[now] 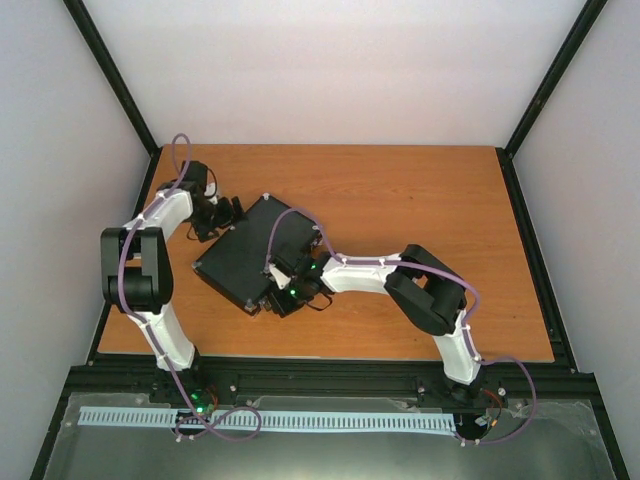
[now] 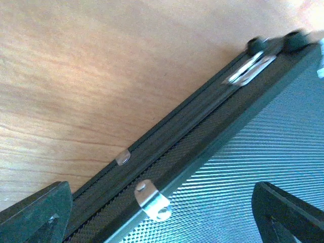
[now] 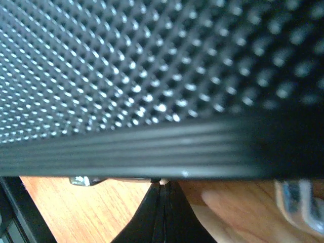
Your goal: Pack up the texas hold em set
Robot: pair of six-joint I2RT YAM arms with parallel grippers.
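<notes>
The black case of the Texas hold 'em set lies shut and flat on the wooden table. It sits left of centre and is turned at an angle, with no chips, cards or dice visible outside it. The left gripper stands wide open astride the case's far-left edge. One finger is over bare wood and the other over the textured lid, and it grips nothing. The right gripper is pinched fully closed and empty, its joined tips set against the case's near-right side, just under the ribbed rim.

The main hazard appears to be a skid. A push from the closed right fingers could slide or spin the case across the smooth wood, into the left gripper or toward the table's left edge, because nothing clamps it. If those tips ride up under the rim, they could lever the lid open and spill the contents. Whether the latches are fastened cannot be told. A silver clip lies between the left fingers, and closing them there could catch the metal and slip off the lid.
</notes>
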